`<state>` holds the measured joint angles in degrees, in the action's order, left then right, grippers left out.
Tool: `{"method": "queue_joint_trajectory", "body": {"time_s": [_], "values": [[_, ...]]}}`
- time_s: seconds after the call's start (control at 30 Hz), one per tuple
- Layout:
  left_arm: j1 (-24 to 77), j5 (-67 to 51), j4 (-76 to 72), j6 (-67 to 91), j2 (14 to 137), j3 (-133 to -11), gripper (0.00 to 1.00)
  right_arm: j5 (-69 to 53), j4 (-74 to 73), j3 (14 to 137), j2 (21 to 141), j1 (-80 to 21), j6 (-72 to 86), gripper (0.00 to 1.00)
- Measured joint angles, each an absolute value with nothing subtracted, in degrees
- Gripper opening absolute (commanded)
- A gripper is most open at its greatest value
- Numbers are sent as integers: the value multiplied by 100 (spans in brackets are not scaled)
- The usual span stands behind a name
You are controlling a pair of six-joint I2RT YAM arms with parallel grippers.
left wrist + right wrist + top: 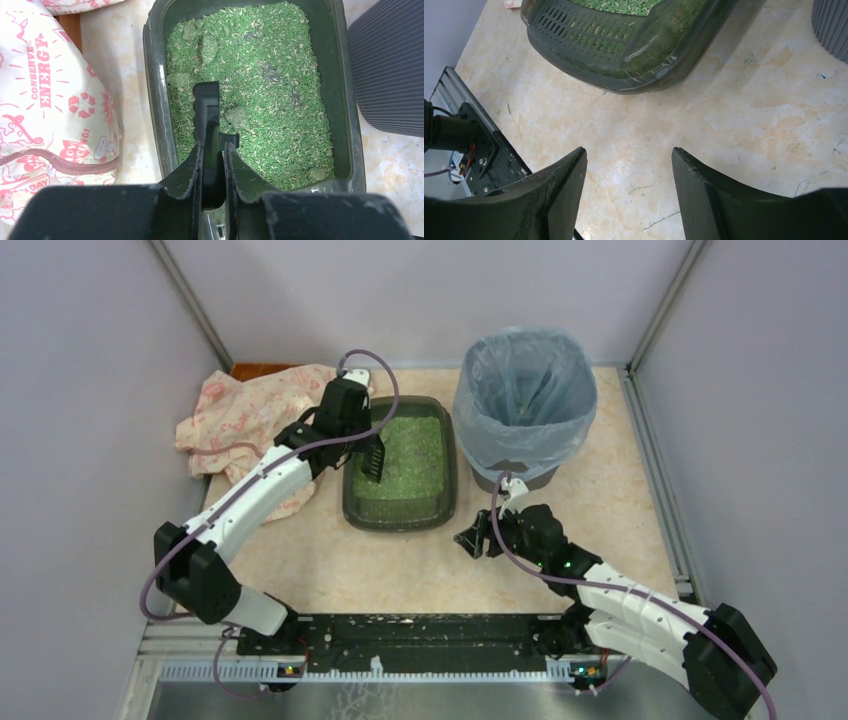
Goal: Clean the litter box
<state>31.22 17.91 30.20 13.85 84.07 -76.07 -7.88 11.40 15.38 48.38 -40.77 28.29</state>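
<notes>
The litter box (452,472) is a shallow dark tray in the middle of the table, filled with green litter (280,100). Pale green clumps (206,47) lie in its far left part, and one clump (236,117) lies beside the scoop. My left gripper (370,440) hovers over the box's left side, shut on the handle of a black slotted scoop (375,462). In the left wrist view the jaws (213,146) pinch the scoop (206,105) edge-on above the litter. My right gripper (474,538) stands open over bare table near the box's front right corner (624,60), with nothing between its fingers (629,152).
A round bin (525,400) lined with a blue-grey bag stands right of the box, close to its far right corner (390,65). A white and pink printed cloth bag (250,415) lies crumpled left of the box. Walls close in the left, back and right sides.
</notes>
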Motion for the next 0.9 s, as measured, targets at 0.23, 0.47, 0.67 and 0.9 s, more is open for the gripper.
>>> {"method": "queue_joint_trajectory", "body": {"time_s": [0.23, 0.47, 0.67, 0.9], "values": [[3105, 1553, 2934, 1382, 8558, -7623, 0, -786, 1135, 1538, 4836, -4077, 2829, 64], [2709, 757, 2497, 1450, 8608, -7439, 0, -781, 1107, 1538, 4777, -4077, 2827, 64], [1994, -183, 2121, 1621, 8578, -7122, 0, -781, 1111, 1538, 4768, -4077, 2827, 64], [1520, -1028, 1691, 1870, 8729, -6921, 0, -781, 1114, 1538, 4768, -4077, 2827, 64]]}}
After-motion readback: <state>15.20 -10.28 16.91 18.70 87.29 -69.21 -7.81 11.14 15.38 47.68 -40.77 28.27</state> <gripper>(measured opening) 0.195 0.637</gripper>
